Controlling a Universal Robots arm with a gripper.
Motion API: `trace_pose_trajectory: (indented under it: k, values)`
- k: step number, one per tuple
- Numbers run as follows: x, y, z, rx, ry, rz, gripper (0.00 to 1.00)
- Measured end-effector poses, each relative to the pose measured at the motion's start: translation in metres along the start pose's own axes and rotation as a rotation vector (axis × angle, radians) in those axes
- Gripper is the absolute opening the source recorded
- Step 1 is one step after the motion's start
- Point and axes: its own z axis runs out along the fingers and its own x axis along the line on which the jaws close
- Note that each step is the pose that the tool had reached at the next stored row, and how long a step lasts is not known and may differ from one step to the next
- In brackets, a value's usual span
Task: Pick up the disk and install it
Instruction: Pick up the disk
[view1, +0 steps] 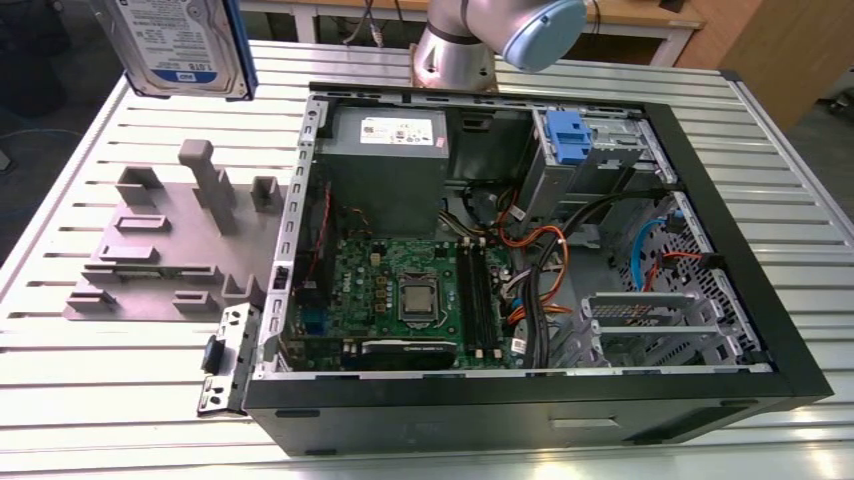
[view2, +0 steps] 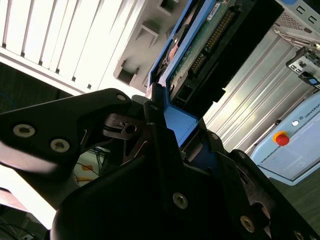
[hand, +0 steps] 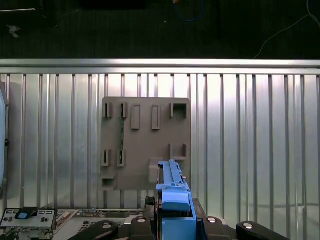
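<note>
Exterior view: the disk (view1: 180, 45) held up in the air at the exterior view's left, label side toward the camera and blue frame along its edge, above the far corner of the slatted table (view1: 80, 400) and well apart from the open computer case (view1: 534, 405). On the table just beside the case, at the exterior view's left, a grey fixture (view1: 167, 255) with upright posts and slots. Inside the case, a grey power supply (view1: 387, 150), a green motherboard (view1: 400, 290) and, toward the far side, a drive bay carrying a blue clip (view1: 567, 135). Behind the case, the arm's base (view1: 454, 55). Second wrist view: gripper (view2: 172, 125) clamped on the blue frame of the disk (view2: 200, 45), black fingers (view2: 156, 140) flanking the frame, green circuit-board face of the drive exposed (connector row along one edge). First wrist view: same grasp seen edge-on, the disk (hand: 172, 182) as a narrow blue strip rising from the gripper (hand: 172, 210), poised over one edge of the grey fixture (hand: 145, 140), with the table's slats (hand: 250, 125) beneath.
</note>
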Motion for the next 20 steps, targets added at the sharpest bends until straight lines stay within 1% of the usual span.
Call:
trace_pose_trajectory:
  k: [5, 20]
  values:
    - [0.0001, -0.0006, 0.0000, 0.0001, 0.0000, 0.000, 0.37]
    - [0.0039, -0.0006, 0.0000, 0.0001, -0.0001, 0.000, 0.37]
